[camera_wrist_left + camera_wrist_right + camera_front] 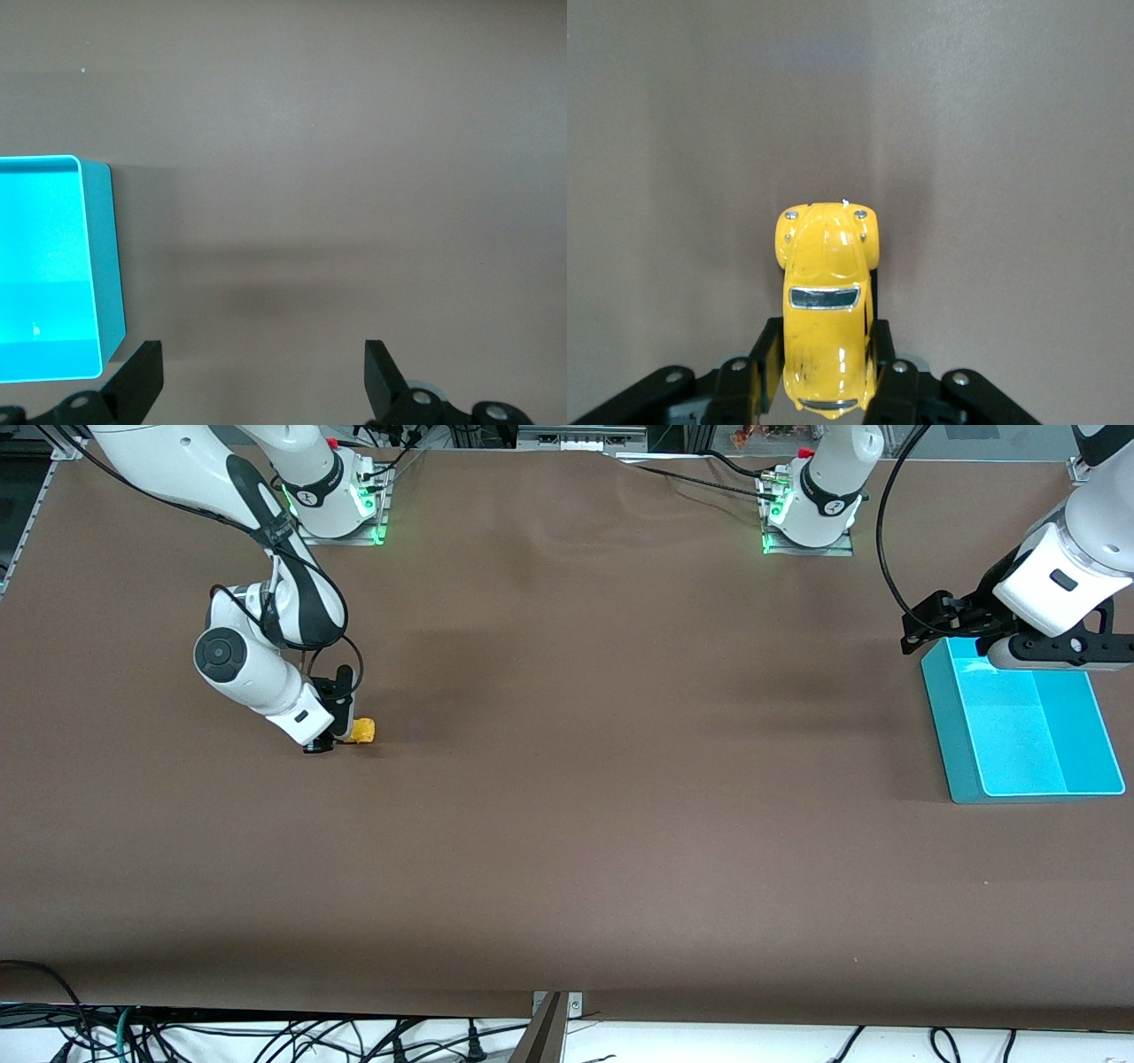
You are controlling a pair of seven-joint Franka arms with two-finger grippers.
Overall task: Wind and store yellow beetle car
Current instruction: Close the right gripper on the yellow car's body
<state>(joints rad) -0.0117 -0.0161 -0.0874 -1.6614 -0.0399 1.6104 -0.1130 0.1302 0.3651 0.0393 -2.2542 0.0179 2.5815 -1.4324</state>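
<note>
The yellow beetle car [361,731] [825,301] is a tiny rounded toy with dark windows, low at the table toward the right arm's end. My right gripper [340,737] [826,350] is shut on its rear half, one black finger [764,354] pressed against each side, the nose pointing away from the wrist. Whether the wheels touch the table I cannot tell. My left gripper [952,622] [264,372] hangs open and holds nothing, over the edge of the teal tray [952,726] [104,257] that lies toward the robots' bases.
The teal tray stands at the left arm's end of the table and nothing shows inside it. Brown tabletop spreads between the two arms. Cables hang along the table's edge nearest the camera.
</note>
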